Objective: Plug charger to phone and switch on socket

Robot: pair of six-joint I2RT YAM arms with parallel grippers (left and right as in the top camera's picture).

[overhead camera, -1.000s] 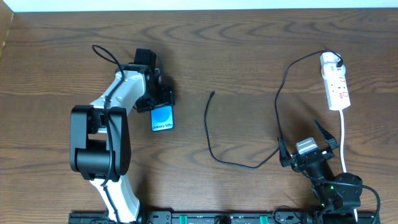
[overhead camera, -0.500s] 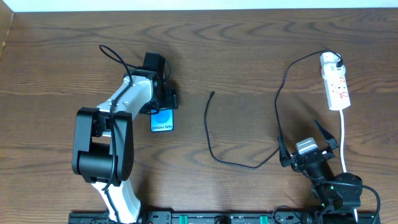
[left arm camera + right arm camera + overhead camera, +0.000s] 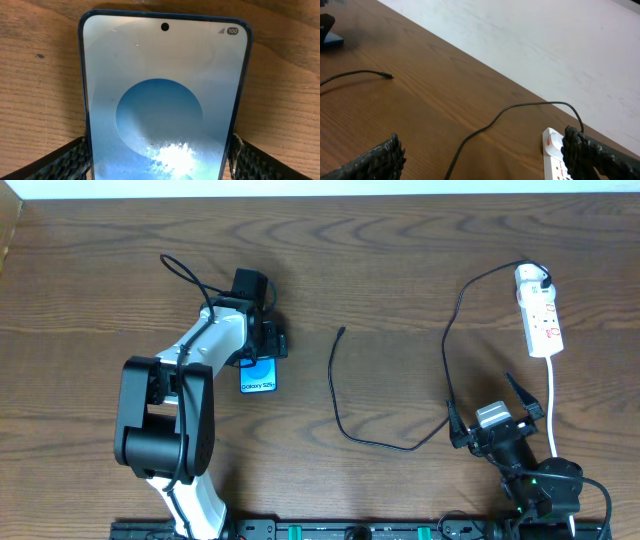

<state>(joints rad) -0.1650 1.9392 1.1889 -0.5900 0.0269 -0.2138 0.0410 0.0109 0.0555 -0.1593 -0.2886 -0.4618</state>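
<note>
The phone [image 3: 258,376] lies screen up on the wooden table, left of centre. It fills the left wrist view [image 3: 165,90]. My left gripper [image 3: 262,348] is around its middle, with a finger against each long edge. The charger cable [image 3: 334,385] curves across the middle of the table. Its free plug tip [image 3: 343,331] lies about a phone's length right of the phone. It also shows in the right wrist view [image 3: 390,76]. The socket [image 3: 540,315] lies at the far right, with the black plug in its far end. My right gripper [image 3: 492,418] is open and empty near the front edge.
A white cord [image 3: 553,400] runs from the socket toward the front edge, past my right gripper. The cable loops close by my right gripper's left finger [image 3: 450,415]. A pale wall borders the table's far edge [image 3: 530,40].
My left gripper has turned slightly, and the phone's near end has swung a little to the left. The right arm and cable have not moved.
</note>
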